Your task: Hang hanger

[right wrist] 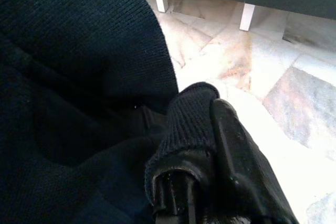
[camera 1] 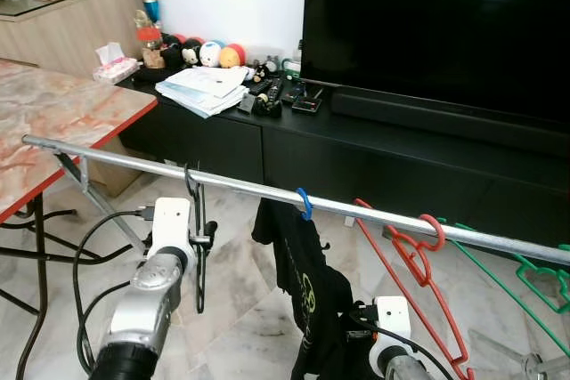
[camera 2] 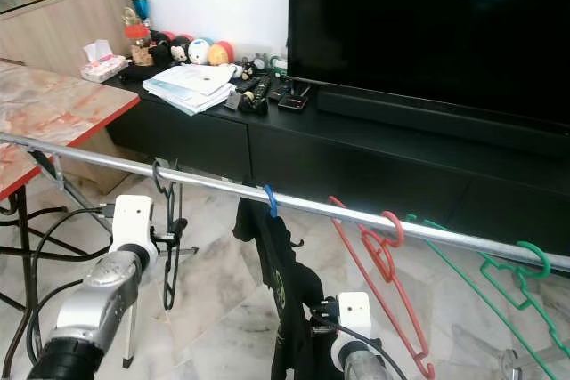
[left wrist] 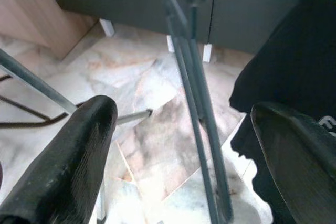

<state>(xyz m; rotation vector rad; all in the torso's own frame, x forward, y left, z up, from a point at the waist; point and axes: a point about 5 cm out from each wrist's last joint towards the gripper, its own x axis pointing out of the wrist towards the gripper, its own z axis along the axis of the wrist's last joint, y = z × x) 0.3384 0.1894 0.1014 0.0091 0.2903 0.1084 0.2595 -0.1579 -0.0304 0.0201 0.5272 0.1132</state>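
A metal rail (camera 1: 125, 159) runs across in front of me. A black wire hanger (camera 1: 199, 260) hangs from it by its hook (camera 1: 190, 177). My left gripper (camera 1: 206, 238) is open at that hanger, whose wires (left wrist: 195, 103) pass between the fingers (left wrist: 79, 150) without touching them. Further right, a blue hook (camera 1: 304, 204) holds a black garment (camera 1: 307, 282) on the rail. My right gripper (right wrist: 202, 106) is shut on a fold of that garment low down, its wrist (camera 1: 392, 319) beside the cloth. A red hanger (camera 1: 411, 255) and a green hanger (camera 1: 537, 280) hang further along.
A black TV cabinet (camera 1: 374, 144) with a large TV (camera 1: 436, 24) stands behind the rail, with papers (camera 1: 205, 88), remotes and toys on top. A marble-topped table with a red edge (camera 1: 62, 117) is at the left. Cables (camera 1: 85, 255) trail by my left arm over the tiled floor.
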